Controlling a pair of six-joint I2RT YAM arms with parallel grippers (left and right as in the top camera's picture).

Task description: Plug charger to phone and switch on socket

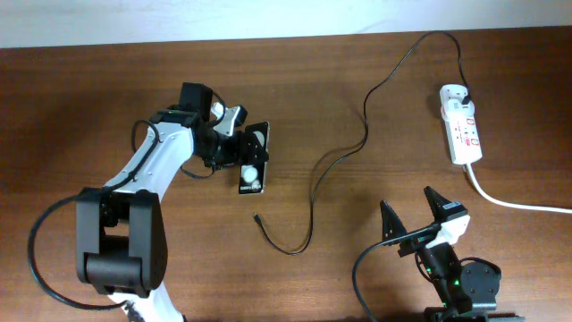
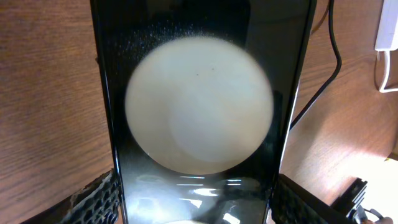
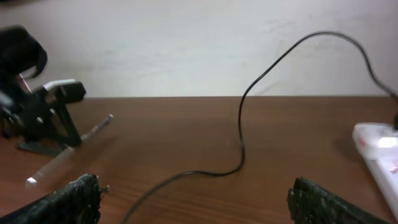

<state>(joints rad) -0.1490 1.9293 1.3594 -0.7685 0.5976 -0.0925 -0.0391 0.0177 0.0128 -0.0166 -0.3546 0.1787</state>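
The black phone (image 1: 254, 161) lies left of centre, its glossy screen showing round white shapes. My left gripper (image 1: 234, 148) is shut on the phone's middle. In the left wrist view the phone (image 2: 196, 74) fills the gap between the fingers (image 2: 196, 202), which touch both its long edges. The charger (image 1: 315, 179), a thin black cable, runs from the socket (image 1: 461, 122) in a loop to its free tip (image 1: 256, 216), below the phone. My right gripper (image 1: 406, 199) is open and empty at the front right. The cable (image 3: 241, 134) lies ahead of the right gripper (image 3: 193, 199).
A thick white cord (image 1: 518, 204) leaves the socket toward the right edge. The socket also shows in the right wrist view (image 3: 378, 144) and in the left wrist view (image 2: 388, 28). A pale wall stands behind the table's far edge.
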